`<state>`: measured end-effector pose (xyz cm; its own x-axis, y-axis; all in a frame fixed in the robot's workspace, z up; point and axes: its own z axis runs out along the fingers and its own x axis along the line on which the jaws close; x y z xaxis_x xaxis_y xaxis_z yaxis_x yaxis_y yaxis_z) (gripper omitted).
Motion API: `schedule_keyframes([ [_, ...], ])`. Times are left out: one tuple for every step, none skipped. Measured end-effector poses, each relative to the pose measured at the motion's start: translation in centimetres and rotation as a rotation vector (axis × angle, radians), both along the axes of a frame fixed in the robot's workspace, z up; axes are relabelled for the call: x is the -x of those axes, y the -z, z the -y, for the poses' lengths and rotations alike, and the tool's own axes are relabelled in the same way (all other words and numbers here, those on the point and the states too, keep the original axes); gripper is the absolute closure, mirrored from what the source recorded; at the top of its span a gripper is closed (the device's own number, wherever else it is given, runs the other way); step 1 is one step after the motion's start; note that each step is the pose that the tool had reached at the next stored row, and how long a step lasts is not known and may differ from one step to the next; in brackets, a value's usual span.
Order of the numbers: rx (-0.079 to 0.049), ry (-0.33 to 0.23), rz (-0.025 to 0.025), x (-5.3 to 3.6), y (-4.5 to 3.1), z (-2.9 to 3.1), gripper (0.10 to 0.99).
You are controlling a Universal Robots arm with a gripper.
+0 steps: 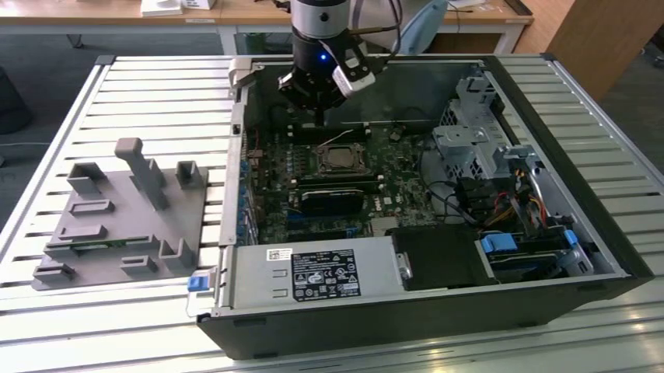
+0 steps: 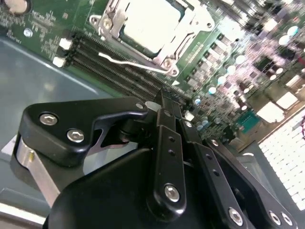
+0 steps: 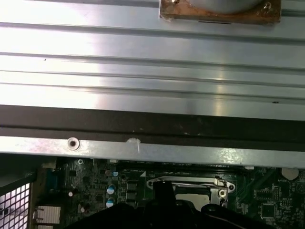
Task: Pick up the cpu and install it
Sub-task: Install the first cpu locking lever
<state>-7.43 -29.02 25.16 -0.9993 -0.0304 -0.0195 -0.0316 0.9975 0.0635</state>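
Black linkage bars and silver screws of the pincer [image 2: 164, 107] crowd the front of the second wrist view, its fingers drawn together to a narrow tip with nothing between them. Beyond that tip lies the green motherboard [image 2: 228, 62], and on it the cpu [image 2: 150, 21], a pale silvery square already seated in the socket [image 2: 112, 26], whose metal frame surrounds it while a thin wire lever [image 2: 126, 61] runs along one side. In the exterior view the pincer [image 1: 316, 116] hangs from the arm [image 1: 319, 35] inside the open computer case [image 1: 581, 194], just above the board and close to the socket [image 1: 340, 159] at the far side of the case. To the exterior view's left, a grey tray [image 1: 104, 241] with upright posts rests on the slatted metal worktop [image 1: 155, 85], well apart from the arm. In the first wrist view the case's rim [image 3: 143, 150] crosses the middle, with the socket frame [image 3: 190, 186] below it.
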Motion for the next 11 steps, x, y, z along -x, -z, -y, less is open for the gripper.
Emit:
schedule_keyframes([
  [-0.002,0.000,0.0000,-0.01,0.03,0.03,0.980],
  [-0.003,0.000,0.0002,-0.02,0.06,0.04,0.980],
  [-0.003,0.000,0.0001,-0.03,0.10,0.07,0.980],
  [-0.003,0.001,0.0000,-0.04,0.15,0.12,0.980],
  [-0.003,0.001,0.0001,-0.05,0.24,0.18,0.980],
  [-0.003,0.001,0.0002,-0.07,0.34,0.23,0.980],
  [-0.003,0.001,0.0001,-0.08,0.43,0.26,0.980],
  [-0.003,0.001,0.0001,-0.12,0.54,0.27,0.980],
  [-0.003,0.001,0.0001,-0.17,0.66,0.26,0.980],
  [-0.003,0.001,0.0001,-0.29,0.79,0.26,0.980],
  [-0.003,0.001,0.0001,-0.41,0.91,0.26,0.980],
])
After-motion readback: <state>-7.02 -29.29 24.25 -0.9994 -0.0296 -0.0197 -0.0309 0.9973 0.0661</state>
